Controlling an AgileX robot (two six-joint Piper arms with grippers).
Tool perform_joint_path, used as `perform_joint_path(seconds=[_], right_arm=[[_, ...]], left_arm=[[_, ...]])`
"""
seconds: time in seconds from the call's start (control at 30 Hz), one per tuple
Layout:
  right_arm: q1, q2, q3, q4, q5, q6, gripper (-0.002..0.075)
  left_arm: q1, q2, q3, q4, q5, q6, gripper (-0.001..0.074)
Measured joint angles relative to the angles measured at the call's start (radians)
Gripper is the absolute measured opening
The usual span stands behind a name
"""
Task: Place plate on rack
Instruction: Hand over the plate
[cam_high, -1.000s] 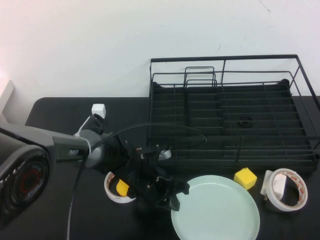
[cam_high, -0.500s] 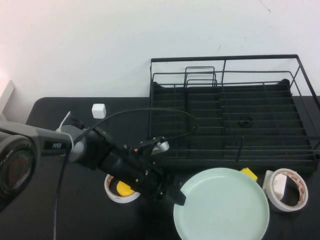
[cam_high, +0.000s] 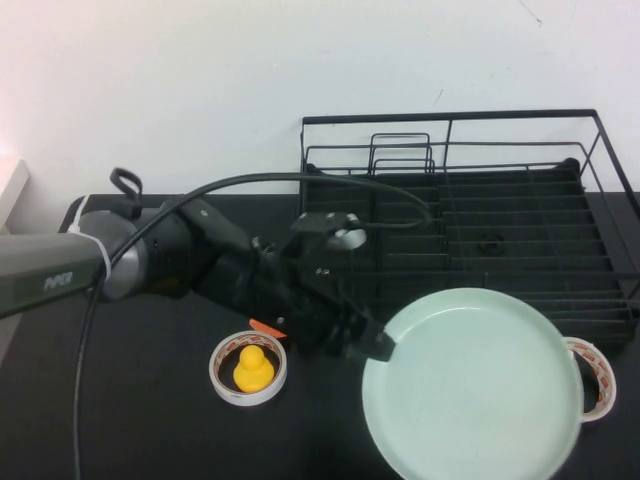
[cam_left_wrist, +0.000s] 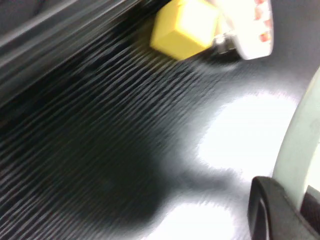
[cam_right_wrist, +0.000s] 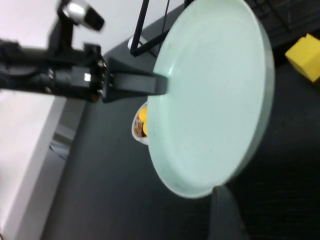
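The pale mint-green plate (cam_high: 475, 385) hangs above the table in front of the black wire rack (cam_high: 470, 200), tilted, and overlaps the rack's front rail in the high view. My left gripper (cam_high: 375, 345) is shut on the plate's left rim. In the left wrist view, one dark finger (cam_left_wrist: 270, 212) presses against the rim (cam_left_wrist: 300, 145). The right wrist view shows the plate (cam_right_wrist: 210, 95) with the left gripper (cam_right_wrist: 161, 84) clamped on its edge. Of my right gripper only one finger (cam_right_wrist: 226, 217) shows, just short of the plate's near edge, with nothing in it.
A white tape ring holding a yellow duck (cam_high: 248, 368) lies left of the plate. Another tape ring (cam_high: 597, 378) peeks out at the plate's right. A yellow cube (cam_right_wrist: 305, 62) sits on the table under the plate, near the rack's front. The left arm's cable (cam_high: 300, 180) arcs above the rack's left end.
The left arm has lifted the plate off the table and carried it up and to the right, toward the rack. The yellow cube is now hidden beneath it in the high view.
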Motion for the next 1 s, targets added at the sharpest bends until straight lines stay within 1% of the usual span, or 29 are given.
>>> perform_joint_path(seconds=[0.13, 0.3, 0.47, 0.57, 0.63, 0.67, 0.73, 0.8, 0.83, 0.9, 1.0], right_arm=[[0.0, 0.149, -0.073, 0.02, 0.0, -0.12, 0.0393], [0.0, 0.354, -0.178, 0.078, -0.004, -0.321, 0.0424], [0.0, 0.573, -0.249, 0.085, -0.014, -0.47, 0.0429], [0.0, 0.696, -0.279, 0.093, -0.015, -0.552, 0.0428], [0.0, 0.766, -0.3, 0.123, 0.0, -0.64, 0.0415], [0.0, 0.803, -0.31, 0.15, 0.015, -0.696, 0.0393], [0.0, 0.862, -0.33, 0.215, 0.056, -0.8, 0.032], [0.0, 0.904, -0.353, 0.309, 0.091, -0.909, 0.0192], [0.0, 0.916, -0.362, 0.344, 0.093, -0.946, 0.0141], [-0.001, 0.94, -0.383, 0.396, 0.093, -1.029, 0.0135], [-0.001, 0.962, -0.431, 0.407, 0.096, -1.091, 0.0135]], left_arm=[[-0.056, -0.071, 0.026, 0.015, -0.043, 0.0, 0.0006], [-0.114, -0.142, 0.066, 0.022, -0.091, 0.0, 0.0006], [-0.146, -0.195, 0.084, 0.007, -0.125, 0.0, 0.0006], [-0.148, -0.23, 0.088, -0.001, -0.129, 0.0, 0.0006], [-0.148, -0.254, 0.088, -0.001, -0.129, 0.0, 0.0006], [-0.148, -0.265, 0.088, -0.003, -0.129, 0.0, 0.0006], [-0.148, -0.282, 0.088, -0.003, -0.129, -0.002, 0.0006], [-0.148, -0.295, 0.088, 0.0, -0.123, -0.002, 0.0006], [-0.148, -0.297, 0.09, 0.009, -0.121, -0.002, 0.0006], [-0.148, -0.301, 0.091, 0.02, -0.114, -0.01, 0.0006], [-0.146, -0.306, 0.091, 0.065, -0.098, -0.061, 0.0006]])
